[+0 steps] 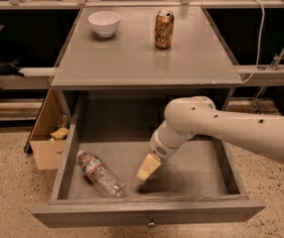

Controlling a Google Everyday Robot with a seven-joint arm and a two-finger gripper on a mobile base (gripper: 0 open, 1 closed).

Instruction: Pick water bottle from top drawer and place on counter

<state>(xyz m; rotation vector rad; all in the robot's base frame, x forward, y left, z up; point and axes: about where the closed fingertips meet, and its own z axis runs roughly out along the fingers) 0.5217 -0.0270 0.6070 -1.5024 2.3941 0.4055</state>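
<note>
Grey wood is all around my claw: the wide shallow grey wooden drawer (pixel 191 176) stands pulled out from under the flat, smooth grey counter (pixel 142 58). Its flat front panel is nearest the camera, and its one small round metal knob (pixel 152 224) sits at the lower edge.

My claw, the cream-coloured gripper (pixel 148 167) on the end of my thick white arm (pixel 231 130), hangs inside the drawer. It is near the middle of the drawer floor, with its tip slanting down toward the left of the view. Whether it is spread or pressed together I cannot tell.

The small clear crinkled plastic water bottle (pixel 101 174) lies on its side in the front left part of the drawer. Its white cap points toward the left wall and its base toward the front panel, with the red-and-white label band round the half nearer the cap. It is near my claw, on the view's left of it, but the two do not touch.

Up on the counter, a round white bowl (pixel 105 23) sits at the back left. A tall gold-brown drink can (pixel 164 29) stands upright to the right of the bowl, well apart from it. An open brown cardboard box (pixel 47 145) rests on the speckled floor (pixel 13 197), just beside the drawer's left wall.
</note>
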